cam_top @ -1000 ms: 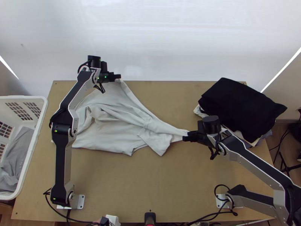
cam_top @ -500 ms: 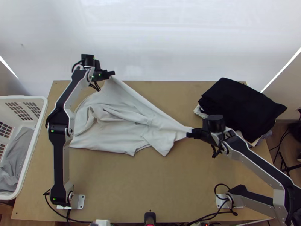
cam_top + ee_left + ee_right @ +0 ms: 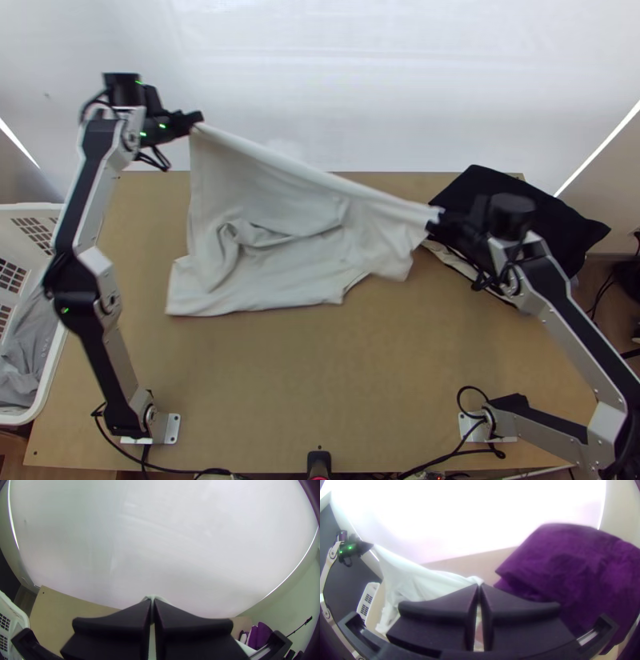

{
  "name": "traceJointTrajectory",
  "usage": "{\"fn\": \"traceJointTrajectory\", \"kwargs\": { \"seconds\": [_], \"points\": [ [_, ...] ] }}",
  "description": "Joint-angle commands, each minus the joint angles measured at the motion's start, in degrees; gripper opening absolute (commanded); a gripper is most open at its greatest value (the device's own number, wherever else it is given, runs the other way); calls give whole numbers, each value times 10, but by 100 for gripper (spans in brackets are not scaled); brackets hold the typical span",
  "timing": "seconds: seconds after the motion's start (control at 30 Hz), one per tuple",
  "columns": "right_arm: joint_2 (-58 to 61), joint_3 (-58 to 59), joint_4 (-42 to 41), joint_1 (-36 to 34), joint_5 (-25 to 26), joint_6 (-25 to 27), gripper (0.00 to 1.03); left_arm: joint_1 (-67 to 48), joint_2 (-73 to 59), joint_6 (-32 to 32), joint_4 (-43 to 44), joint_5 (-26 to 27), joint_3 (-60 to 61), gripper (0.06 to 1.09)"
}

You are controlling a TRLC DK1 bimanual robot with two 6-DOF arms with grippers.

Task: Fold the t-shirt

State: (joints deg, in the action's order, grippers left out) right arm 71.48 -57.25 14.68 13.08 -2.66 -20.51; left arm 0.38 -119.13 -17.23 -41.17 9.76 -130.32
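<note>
Your t-shirt [image 3: 280, 196] stretches over the table [image 3: 320, 360], its upper edge taut, loose folds below. Your left gripper [image 3: 197, 122] clamps one end toward the table's far left; your right gripper [image 3: 437, 222] pinches the other over the table's right half, near the black cloth [image 3: 560, 216].
</note>
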Motion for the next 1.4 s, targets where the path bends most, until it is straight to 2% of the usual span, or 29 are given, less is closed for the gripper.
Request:
{"fn": "traceJointTrajectory", "kwargs": {
  "seconds": [0.0,0.33,0.6,0.77,0.93,1.0,1.37],
  "points": [
    [-26,-97,18,-20,8,21,3,23,120,-20,-51,-1,17,9],
    [-129,-121,11,-22,55,49,3,65,253,-54,-90,-1,17,9],
    [-210,-129,-53,-39,57,82,3,106,365,-83,-108,-1,38,9],
    [-247,-132,-91,-49,56,82,3,135,411,-88,-117,-1,46,9],
    [-309,-150,-89,-47,56,78,3,146,455,-89,-144,3,50,9],
    [-339,-163,-78,-46,56,78,3,147,477,-89,-144,3,58,9],
    [-450,-289,93,-39,51,99,3,146,624,-136,-139,8,126,9]
  ]
}}
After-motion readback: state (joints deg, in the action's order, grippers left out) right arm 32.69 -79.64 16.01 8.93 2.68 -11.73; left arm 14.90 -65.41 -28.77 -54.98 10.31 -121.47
